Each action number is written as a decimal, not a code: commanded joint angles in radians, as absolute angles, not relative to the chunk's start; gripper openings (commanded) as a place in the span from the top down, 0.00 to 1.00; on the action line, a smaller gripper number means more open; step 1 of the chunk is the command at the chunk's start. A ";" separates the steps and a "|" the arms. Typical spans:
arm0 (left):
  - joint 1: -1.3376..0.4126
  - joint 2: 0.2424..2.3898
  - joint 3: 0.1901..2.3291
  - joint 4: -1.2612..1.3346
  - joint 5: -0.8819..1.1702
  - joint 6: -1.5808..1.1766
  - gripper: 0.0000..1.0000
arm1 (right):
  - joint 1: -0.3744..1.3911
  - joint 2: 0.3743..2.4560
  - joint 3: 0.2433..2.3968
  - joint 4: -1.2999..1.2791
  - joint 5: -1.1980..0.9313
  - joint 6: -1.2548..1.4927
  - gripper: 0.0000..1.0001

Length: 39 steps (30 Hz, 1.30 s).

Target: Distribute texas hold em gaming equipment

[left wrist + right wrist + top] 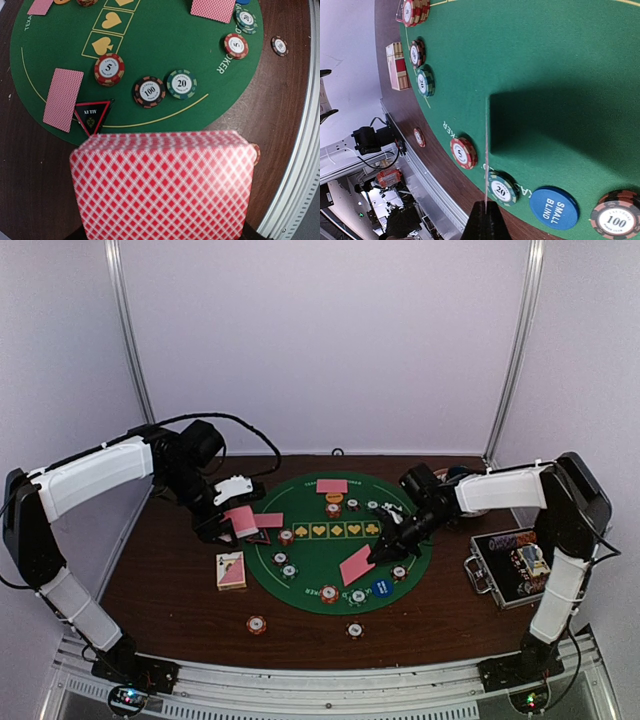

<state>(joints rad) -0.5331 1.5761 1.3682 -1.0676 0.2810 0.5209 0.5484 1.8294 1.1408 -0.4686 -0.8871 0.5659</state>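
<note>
Left of centre, the left end effector [236,524] clamps a pink-backed deck [162,185]; right of centre, the right end effector [379,555] pinches one card [356,565].

Green mat [150,45] with yellow suit boxes, cards [162,185] backed in red-and-white diamond lattice, black triangle [92,116] with a red edge, blue button [554,207], dark brown tabletop [170,570].
</note>
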 commanded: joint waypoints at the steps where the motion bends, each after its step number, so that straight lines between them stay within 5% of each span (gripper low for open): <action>1: -0.535 1.544 1.396 -1.060 0.307 0.531 1.00 | 0.533 1.798 1.147 -0.542 -0.810 0.493 1.00; 8: -0.535 1.546 1.405 -1.073 0.309 0.532 1.00 | 0.526 1.848 1.211 -0.592 -0.761 0.442 0.98; 16: -0.535 1.547 1.407 -1.080 0.313 0.534 1.00 | 0.525 1.873 1.302 -0.695 -0.692 0.374 0.60; 26: -0.535 1.548 1.414 -1.083 0.318 0.536 1.00 | 0.525 1.825 1.385 -0.796 -0.580 0.340 0.39; 39: -0.535 1.558 1.430 -1.081 0.334 0.507 1.00 | 0.711 1.811 1.408 -0.132 -0.841 0.853 0.24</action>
